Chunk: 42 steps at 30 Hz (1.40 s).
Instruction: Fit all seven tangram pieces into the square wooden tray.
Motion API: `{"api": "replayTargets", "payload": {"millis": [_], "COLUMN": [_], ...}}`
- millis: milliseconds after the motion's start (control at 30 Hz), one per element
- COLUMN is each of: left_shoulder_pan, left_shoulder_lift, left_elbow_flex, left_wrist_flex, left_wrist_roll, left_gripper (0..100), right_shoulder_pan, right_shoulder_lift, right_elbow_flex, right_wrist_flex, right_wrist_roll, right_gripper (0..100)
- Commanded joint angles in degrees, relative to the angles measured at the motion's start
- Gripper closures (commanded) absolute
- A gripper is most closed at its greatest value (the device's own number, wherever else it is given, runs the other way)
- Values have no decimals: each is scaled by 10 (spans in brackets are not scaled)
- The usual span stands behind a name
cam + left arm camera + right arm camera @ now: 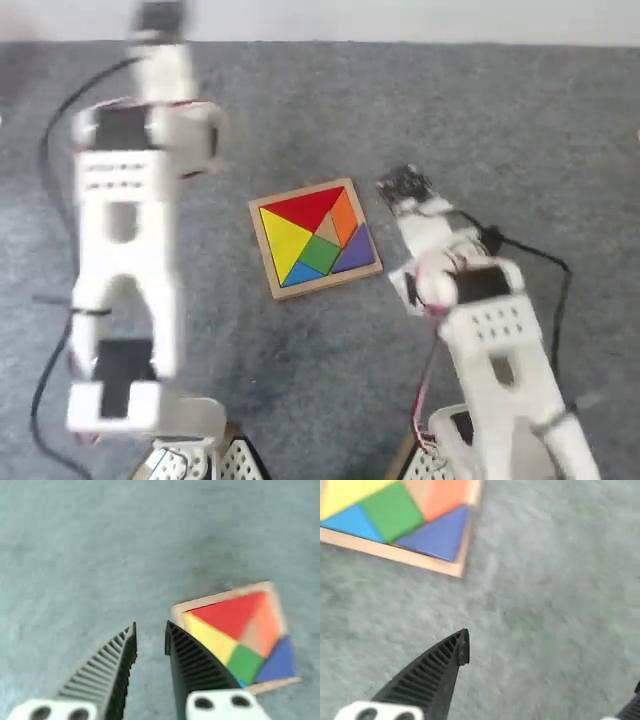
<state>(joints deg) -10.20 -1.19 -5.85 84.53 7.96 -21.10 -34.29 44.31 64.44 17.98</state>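
The square wooden tray (268, 262) lies at the middle of the grey carpet. In it lie a red triangle (305, 208), a yellow triangle (283, 240), an orange piece (344, 218), a green square (320, 254), a blue triangle (300, 272) and a purple triangle (355, 255). A tan patch (326, 228) sits among them; I cannot tell if it is a piece or bare wood. My right gripper (550, 665) hangs wide open and empty over carpet just off the tray's corner (457, 565). My left gripper (151, 629) stands narrowly open, empty, short of the tray (177, 611).
The left arm (125, 230) rises tall at the left of the carpet. The right arm (480, 300) stands right of the tray, with a black cable (535, 255) trailing beside it. Carpet surrounds the tray on all sides.
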Motion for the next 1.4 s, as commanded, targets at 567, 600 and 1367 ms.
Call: {"api": "replayTargets", "payload": {"millis": [567,600,1367], "left_shoulder_pan": [-66,-64,-64], "left_shoulder_lift": [-270,-270,-270], "left_elbow_flex": [546,546,548], "left_wrist_flex": [-359,-359,-357], "left_wrist_roll": [-8,-8,-8], "left_gripper": [841,841,841], "right_shoulder_pan": [-84,-82,-18], "right_shoulder_lift": [247,247,351], "right_elbow_flex": [-116,-121,-156], "right_wrist_flex": [-143,-145,-157], "right_wrist_roll": [-102,-102,-158], "right_gripper": [494,494,494]}}
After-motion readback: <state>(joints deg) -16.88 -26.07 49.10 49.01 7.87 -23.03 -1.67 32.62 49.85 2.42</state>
